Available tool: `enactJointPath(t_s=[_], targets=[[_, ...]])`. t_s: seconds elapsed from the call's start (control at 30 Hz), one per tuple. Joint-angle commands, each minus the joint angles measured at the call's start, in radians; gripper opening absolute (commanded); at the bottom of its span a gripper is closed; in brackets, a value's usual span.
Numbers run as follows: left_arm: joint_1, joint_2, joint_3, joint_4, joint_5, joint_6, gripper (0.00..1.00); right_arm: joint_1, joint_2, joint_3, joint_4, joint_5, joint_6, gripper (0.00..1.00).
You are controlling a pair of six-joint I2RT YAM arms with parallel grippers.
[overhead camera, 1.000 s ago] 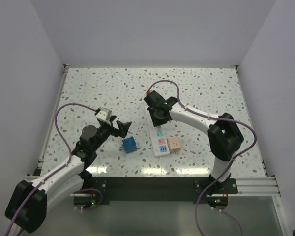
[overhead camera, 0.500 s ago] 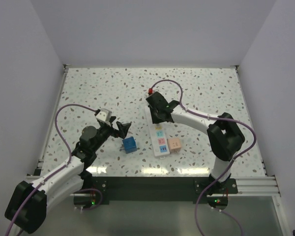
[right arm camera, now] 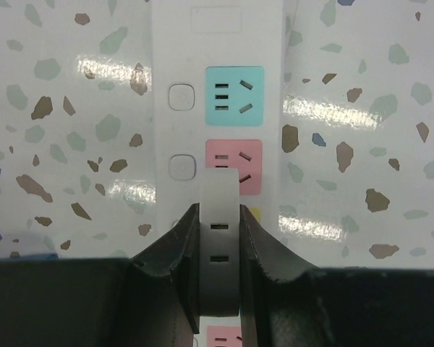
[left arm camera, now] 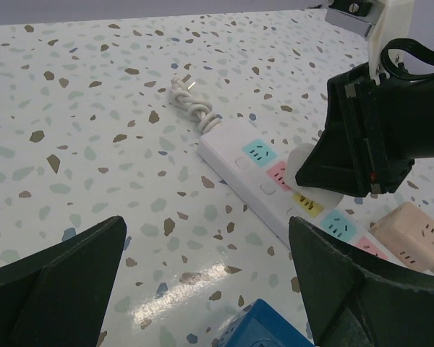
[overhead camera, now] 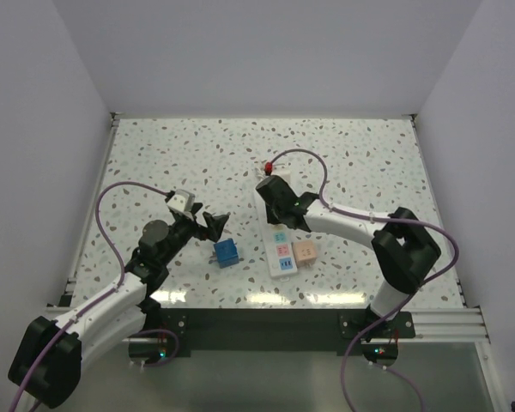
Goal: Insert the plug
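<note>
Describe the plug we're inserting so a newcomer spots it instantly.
On the speckled table, find the white power strip with coloured sockets at the centre. The right gripper is shut on a small white plug by its pink and yellow sockets. Unlike the blue cube and peach cube flanking the strip, it is white and gripped.

White rounded plug [right arm camera: 220, 238] upright, just over the white power strip [right arm camera: 175, 58] — strip flat at centre, running near to far, coloured sockets up.
</note>
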Motion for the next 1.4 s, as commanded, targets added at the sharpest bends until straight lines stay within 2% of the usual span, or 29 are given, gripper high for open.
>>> enactJointPath(t_s=[0.0, 0.37, 0.63, 0.87, 1.37], targets=[[0.007, -0.012, -0.001, 0.006, -0.001, -0.013, 1.0, 0.045, 0.07, -0.107, -0.242, 0.01, 0.051, 0.0], [0.007, -0.018, -0.004, 0.006, -0.018, -0.011, 1.0, 0.105, -0.023, -0.263, -0.13, 0.073, 0.156, 0.0], [0.007, -0.021, -0.006, 0.005, -0.019, -0.011, 1.0, 0.12, -0.019, -0.326, -0.063, 0.081, 0.162, 0.0], [0.007, -0.021, -0.007, 0.01, -0.029, -0.01, 1.0, 0.193, -0.011, -0.367, -0.047, 0.14, 0.18, 0.0], [0.007, -0.024, -0.007, 0.008, -0.022, -0.01, 1.0, 0.206, 0.044, -0.438, 0.089, 0.076, 0.12, 0.0]])
